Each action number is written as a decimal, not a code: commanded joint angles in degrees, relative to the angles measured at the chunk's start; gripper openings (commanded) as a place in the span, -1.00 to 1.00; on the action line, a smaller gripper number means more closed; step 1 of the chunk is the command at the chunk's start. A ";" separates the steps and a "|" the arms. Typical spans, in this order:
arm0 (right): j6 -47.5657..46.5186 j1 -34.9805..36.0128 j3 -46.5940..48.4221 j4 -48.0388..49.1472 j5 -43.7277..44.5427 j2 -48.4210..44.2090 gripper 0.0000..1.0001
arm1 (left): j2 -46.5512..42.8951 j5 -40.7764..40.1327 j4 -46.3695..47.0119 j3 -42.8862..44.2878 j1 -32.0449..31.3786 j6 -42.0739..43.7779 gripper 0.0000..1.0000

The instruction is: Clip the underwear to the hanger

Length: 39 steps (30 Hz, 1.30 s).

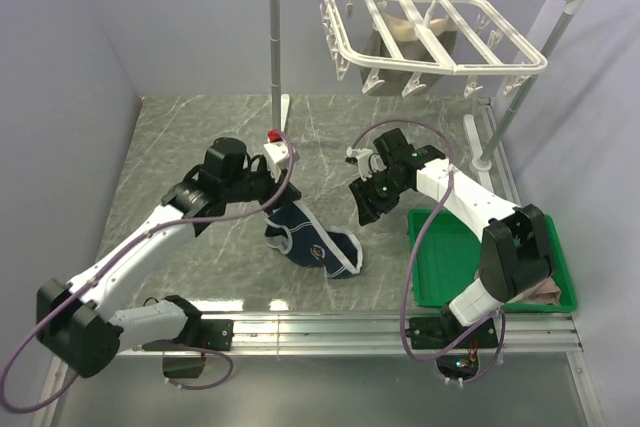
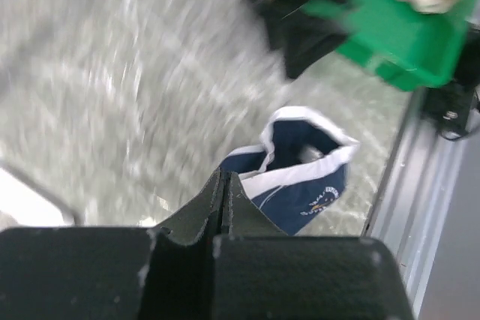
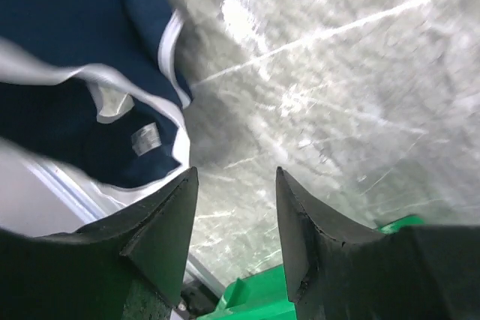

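Observation:
The underwear (image 1: 315, 244) is navy blue with white piping. It hangs in a bunch from my left gripper (image 1: 272, 207) down to the marble table, in front of the arms. In the left wrist view the left gripper (image 2: 223, 177) is shut, with the underwear (image 2: 307, 185) trailing from its fingertips. My right gripper (image 1: 362, 209) is just right of the cloth. It stands open with nothing between its fingers in the right wrist view (image 3: 234, 174), and the underwear (image 3: 75, 133) lies to its left. The white hanger (image 1: 430, 32) hangs from the rail at the back.
An olive-grey garment with a beige band (image 1: 410, 42) hangs under the hanger. The white pole stand (image 1: 275, 47) rises at the back centre, with another post at the right. A green tray (image 1: 440, 277) holding a beige cloth (image 1: 545, 292) sits front right.

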 commanded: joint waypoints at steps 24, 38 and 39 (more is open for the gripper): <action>15.32 -0.05 -2.52 12.28 -9.40 9.57 0.44 | 13.56 7.25 2.20 -2.52 19.89 5.36 -0.99; 21.39 0.12 2.49 17.47 -14.78 20.65 0.25 | 14.43 8.21 2.81 -3.23 23.06 5.27 -0.99; 21.56 0.30 2.76 17.56 -14.95 21.61 0.24 | 14.43 8.30 2.81 -3.31 23.23 5.36 -0.99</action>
